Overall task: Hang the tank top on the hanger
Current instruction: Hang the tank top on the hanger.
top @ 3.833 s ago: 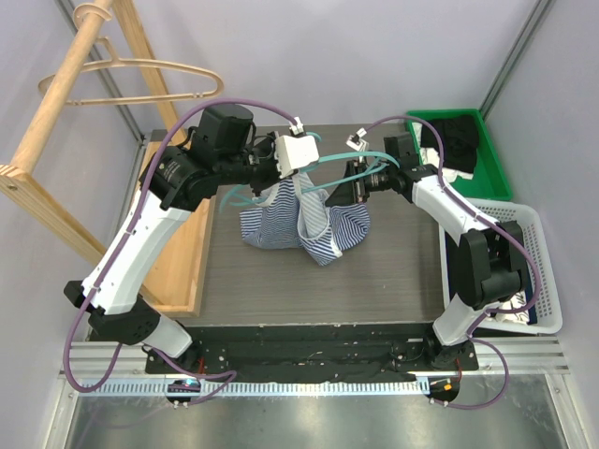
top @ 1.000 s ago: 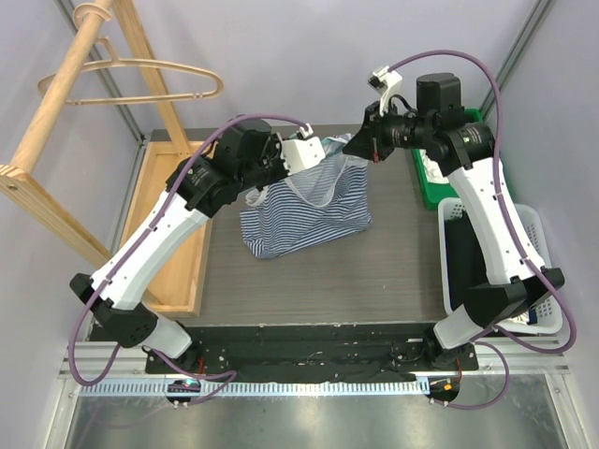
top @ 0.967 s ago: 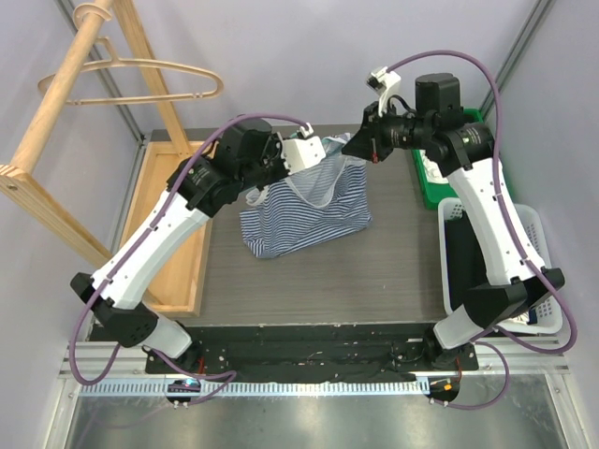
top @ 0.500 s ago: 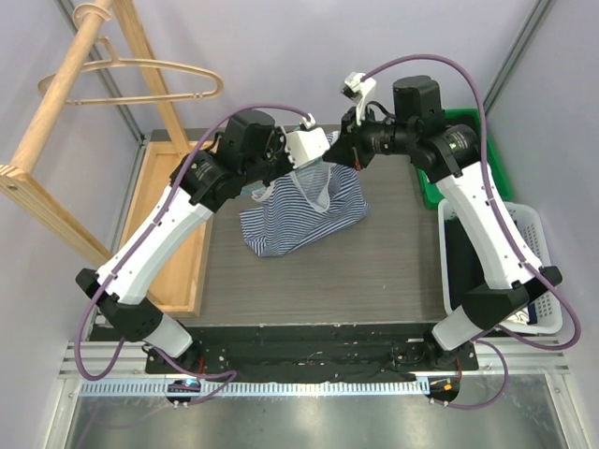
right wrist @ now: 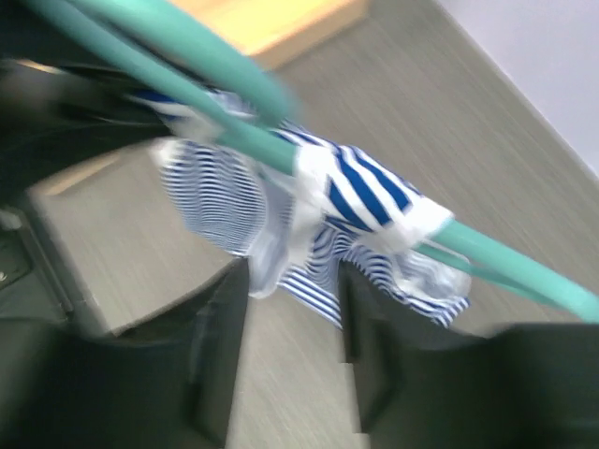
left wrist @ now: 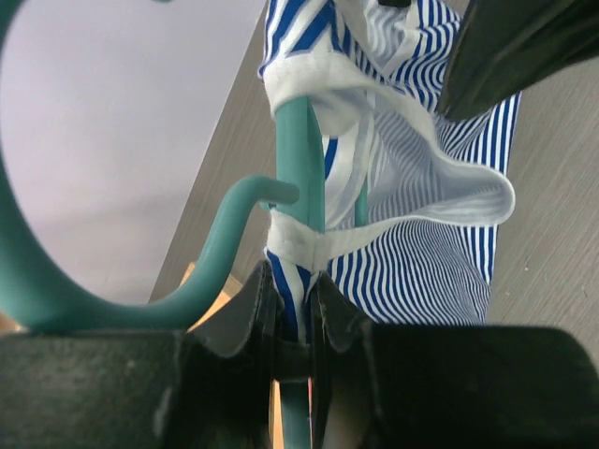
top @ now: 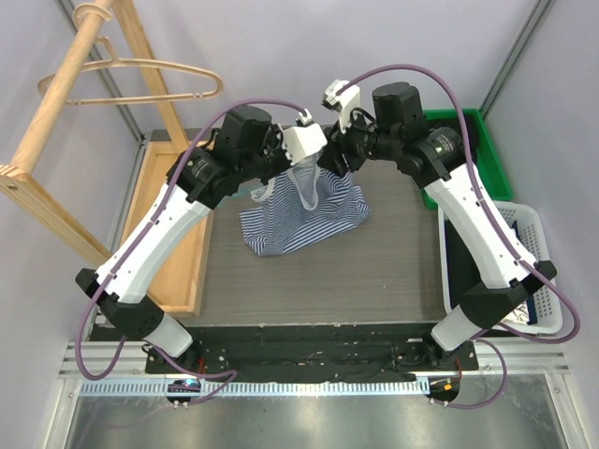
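Left wrist view: your left gripper (left wrist: 292, 290) is clamped on the thin teal-green curved hanger (left wrist: 301, 159), holding it aloft so the navy-and-white striped fabric tank top (left wrist: 421, 271) drapes from it just beyond the fingers; your right gripper (right wrist: 292, 313) has its fingers apart, empty.

Grey table (top: 374, 271); striped tank top (top: 298, 223) bottom bunched on it.

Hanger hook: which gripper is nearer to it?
Left. The left gripper clamps the hanger right beside the hook; the right gripper is open, farther out under the hanger's shoulder by the tank top.
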`<state>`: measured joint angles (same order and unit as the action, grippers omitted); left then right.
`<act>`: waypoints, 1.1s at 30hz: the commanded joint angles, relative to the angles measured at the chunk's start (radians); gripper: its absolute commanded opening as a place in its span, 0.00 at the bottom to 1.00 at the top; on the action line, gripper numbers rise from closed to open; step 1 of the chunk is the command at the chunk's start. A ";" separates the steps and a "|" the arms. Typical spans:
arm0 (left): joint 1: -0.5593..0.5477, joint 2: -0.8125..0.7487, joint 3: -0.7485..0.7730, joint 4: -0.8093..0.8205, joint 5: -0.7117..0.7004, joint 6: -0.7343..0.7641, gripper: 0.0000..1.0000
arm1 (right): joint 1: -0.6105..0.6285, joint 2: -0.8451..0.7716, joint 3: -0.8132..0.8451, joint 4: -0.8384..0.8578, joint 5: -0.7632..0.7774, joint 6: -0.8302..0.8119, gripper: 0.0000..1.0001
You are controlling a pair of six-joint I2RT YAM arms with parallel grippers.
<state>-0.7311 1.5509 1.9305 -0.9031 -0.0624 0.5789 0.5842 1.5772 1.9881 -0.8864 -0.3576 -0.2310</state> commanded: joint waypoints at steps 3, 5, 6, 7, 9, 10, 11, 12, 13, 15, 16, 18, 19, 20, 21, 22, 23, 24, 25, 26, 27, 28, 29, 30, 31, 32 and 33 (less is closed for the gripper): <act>-0.007 -0.002 0.047 0.082 -0.033 -0.021 0.00 | 0.049 -0.078 0.031 -0.011 0.048 -0.126 0.68; -0.007 -0.003 0.047 0.086 -0.034 -0.021 0.00 | 0.049 -0.088 0.032 -0.031 -0.006 -0.134 0.70; -0.007 -0.003 0.048 0.087 -0.036 -0.022 0.00 | 0.049 -0.089 0.031 -0.036 -0.023 -0.134 0.70; -0.007 -0.003 0.050 0.087 -0.034 -0.024 0.00 | 0.049 -0.089 0.032 -0.037 -0.044 -0.130 0.70; -0.007 -0.005 0.054 0.082 -0.024 -0.030 0.00 | 0.048 -0.089 0.046 -0.034 -0.050 -0.125 0.70; -0.005 -0.003 0.056 0.079 -0.016 -0.033 0.00 | 0.048 -0.089 0.055 -0.034 -0.046 -0.117 0.67; -0.005 -0.006 0.056 0.081 -0.016 -0.039 0.00 | 0.033 -0.088 0.076 -0.029 -0.046 -0.111 0.65; -0.005 -0.008 0.055 0.081 -0.016 -0.045 0.00 | 0.023 -0.085 0.087 -0.028 -0.046 -0.105 0.63; -0.005 -0.008 0.055 0.081 -0.020 -0.047 0.00 | 0.016 -0.085 0.097 -0.023 -0.040 -0.099 0.58; -0.005 -0.008 0.047 0.095 -0.039 -0.054 0.00 | -0.019 -0.083 0.112 0.006 -0.006 -0.059 0.51; -0.005 -0.011 0.047 0.096 -0.042 -0.056 0.00 | -0.033 -0.082 0.117 0.012 -0.017 -0.044 0.50; -0.005 -0.014 0.041 0.102 -0.053 -0.062 0.00 | -0.076 -0.079 0.123 0.035 -0.040 0.016 0.44; -0.005 -0.015 0.039 0.110 -0.059 -0.070 0.00 | -0.090 -0.080 0.121 0.047 -0.031 0.037 0.43; -0.005 -0.017 0.038 0.115 -0.076 -0.076 0.00 | -0.107 -0.075 0.121 0.073 -0.023 0.060 0.42; -0.005 -0.018 0.036 0.122 -0.085 -0.082 0.00 | -0.124 -0.075 0.123 0.084 -0.008 0.111 0.42; -0.005 -0.020 0.035 0.133 -0.096 -0.089 0.00 | -0.165 -0.066 0.124 0.095 0.000 0.136 0.42; -0.005 -0.021 0.030 0.138 -0.103 -0.094 0.00 | -0.187 -0.065 0.123 0.110 -0.007 0.162 0.43; -0.004 -0.025 0.027 0.142 -0.118 -0.096 0.00 | -0.205 -0.060 0.121 0.116 -0.026 0.194 0.45; -0.005 -0.025 0.018 0.154 -0.131 -0.105 0.00 | -0.224 -0.056 0.117 0.124 -0.026 0.205 0.47; -0.005 -0.026 0.013 0.161 -0.142 -0.108 0.00 | -0.227 -0.054 0.101 0.125 -0.032 0.208 0.48; -0.005 -0.028 0.007 0.170 -0.164 -0.109 0.00 | -0.227 -0.057 0.089 0.129 -0.056 0.213 0.50; -0.005 -0.029 -0.007 0.176 -0.175 -0.114 0.00 | -0.227 -0.066 0.051 0.151 -0.072 0.220 0.52; -0.005 -0.029 -0.011 0.190 -0.186 -0.123 0.00 | -0.227 -0.072 0.031 0.162 -0.087 0.229 0.53; -0.005 -0.029 -0.019 0.197 -0.207 -0.128 0.00 | -0.227 -0.077 0.008 0.173 -0.107 0.229 0.55; -0.005 -0.031 -0.027 0.207 -0.217 -0.134 0.00 | -0.225 -0.080 -0.015 0.205 -0.150 0.267 0.56; -0.005 -0.029 -0.042 0.223 -0.224 -0.149 0.00 | -0.227 -0.089 -0.072 0.225 -0.165 0.286 0.57; -0.005 -0.029 -0.050 0.233 -0.237 -0.162 0.00 | -0.227 -0.089 -0.096 0.239 -0.185 0.298 0.57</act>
<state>-0.7330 1.5494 1.9034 -0.8021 -0.2195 0.4736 0.3508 1.5166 1.9934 -0.7544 -0.4305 -0.0303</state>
